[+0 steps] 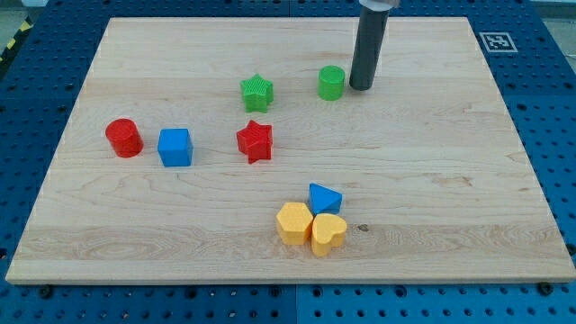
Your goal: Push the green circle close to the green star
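At the view's left sit the red cylinder [124, 139] and blue cube [175, 147], well clear of the work. The green star [257, 92] lies near the top centre, with the red star [256, 141] just below it. The green circle [331, 83] rests near the star's right, the path between them unobstructed. My tip [361, 87] stands just beside the circle's right edge, apparently placed for a leftward push. No fingers exist on this rod. The blue and yellow cluster [311, 222] lies far below.

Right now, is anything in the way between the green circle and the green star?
No. The board between the green circle and the green star is bare. My tip sits just at the circle's right, so the path is open.
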`<state>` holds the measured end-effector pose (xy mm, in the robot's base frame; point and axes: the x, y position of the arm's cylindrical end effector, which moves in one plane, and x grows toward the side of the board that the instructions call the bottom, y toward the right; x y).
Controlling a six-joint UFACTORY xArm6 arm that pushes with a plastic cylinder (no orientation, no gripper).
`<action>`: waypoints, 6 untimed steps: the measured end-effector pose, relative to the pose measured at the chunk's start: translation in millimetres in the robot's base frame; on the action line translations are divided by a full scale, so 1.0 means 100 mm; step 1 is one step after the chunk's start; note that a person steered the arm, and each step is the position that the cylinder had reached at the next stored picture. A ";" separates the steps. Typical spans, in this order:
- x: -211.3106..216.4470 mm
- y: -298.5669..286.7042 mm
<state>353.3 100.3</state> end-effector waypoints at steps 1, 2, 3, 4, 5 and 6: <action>0.16 0.00; 0.16 0.00; 0.16 -0.07; 0.15 -0.19; 0.10 -0.26; 0.05 -0.30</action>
<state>358.6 70.5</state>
